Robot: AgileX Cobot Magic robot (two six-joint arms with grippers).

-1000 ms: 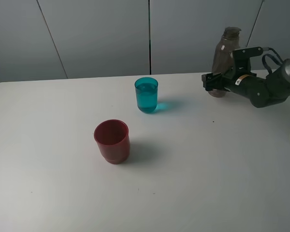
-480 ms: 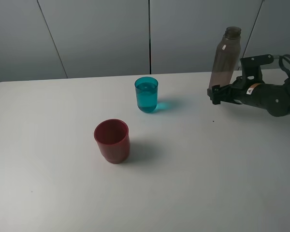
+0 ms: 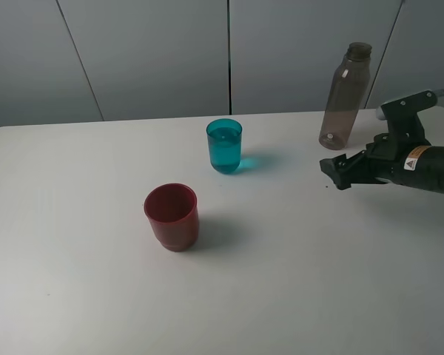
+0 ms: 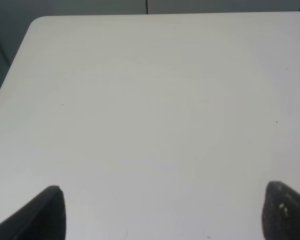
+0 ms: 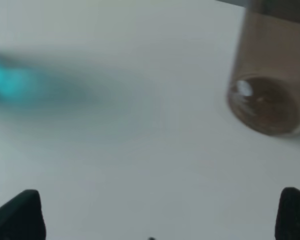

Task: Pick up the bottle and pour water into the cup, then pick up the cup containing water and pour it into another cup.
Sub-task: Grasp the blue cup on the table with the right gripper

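As they stand on the matte white table: bottle, tall, smoky translucent, far right; another cup, stocky opaque red, front; the cup, translucent teal, water-filled, behind; right gripper near bottle, jaws spread, empty; left gripper spread too.

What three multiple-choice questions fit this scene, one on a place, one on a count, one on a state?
1. Where is the bottle?
A. back right of the table
B. between the cups
C. front left

2. How many cups are there?
A. one
B. two
C. three

3. The right gripper is:
A. shut on the bottle
B. open and empty
C. holding a cup

Answers:
1 A, it stands upright near the far right edge.
2 B, a teal cup and a red cup.
3 B, its jaws stand apart, clear of the bottle.
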